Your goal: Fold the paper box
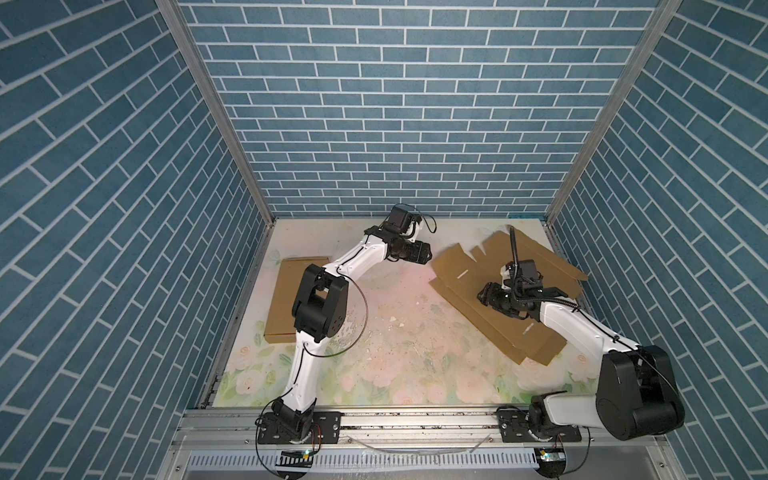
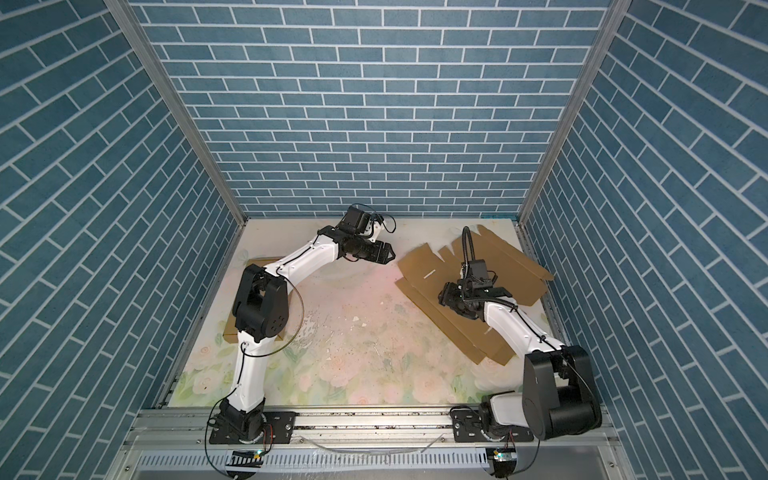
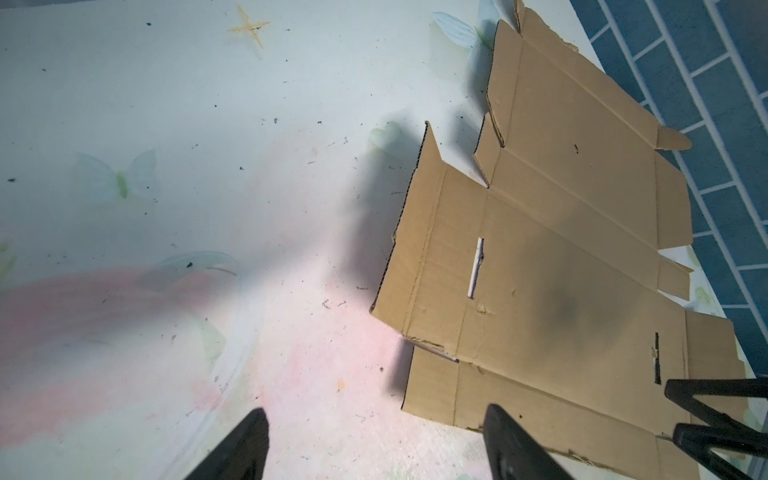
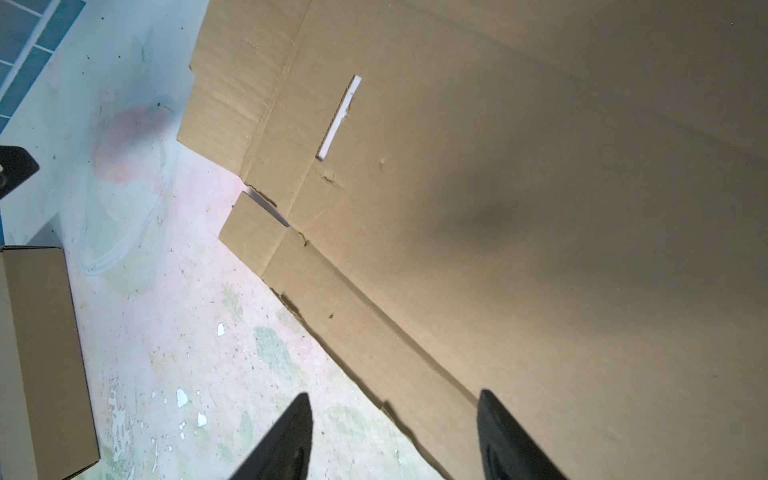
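The lifted flap of the paper box is best taken squarely by the left gripper — spread, empty — while its panel is pinned by the right gripper, likewise spread and empty.

Flat cardboard blank, floral tabletop, brown box

Two hands, one cardboard blank, one box

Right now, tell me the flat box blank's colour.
The box blank is plain brown, clearest in the left wrist view.
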Tool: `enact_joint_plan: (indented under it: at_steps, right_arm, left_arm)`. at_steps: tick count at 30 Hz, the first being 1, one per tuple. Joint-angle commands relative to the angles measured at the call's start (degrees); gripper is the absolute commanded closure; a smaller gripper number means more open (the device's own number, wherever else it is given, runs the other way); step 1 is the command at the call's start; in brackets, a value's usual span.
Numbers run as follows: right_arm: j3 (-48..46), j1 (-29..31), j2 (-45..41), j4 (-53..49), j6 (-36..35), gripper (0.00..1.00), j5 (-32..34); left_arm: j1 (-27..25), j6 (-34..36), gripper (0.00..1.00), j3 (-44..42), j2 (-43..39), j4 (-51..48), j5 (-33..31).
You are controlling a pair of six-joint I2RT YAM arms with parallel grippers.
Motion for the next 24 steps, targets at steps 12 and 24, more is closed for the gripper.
enact_joint_plan:
  at_steps: [12,24]
  right_arm:
    - [0.7,-3.6,-1.6,-2.4,-0.5,0.37,1.4]
    - [8.2,-6.3,2.3,-8.9,-5.5,0.38,-2.9]
  left_arm:
    - [-1.8,1.9,0.23,24.6,18.3,-11.1,4.8]
    - [-3.1,-3.7,0.58,34.7,28.3,-8.7,5.5]
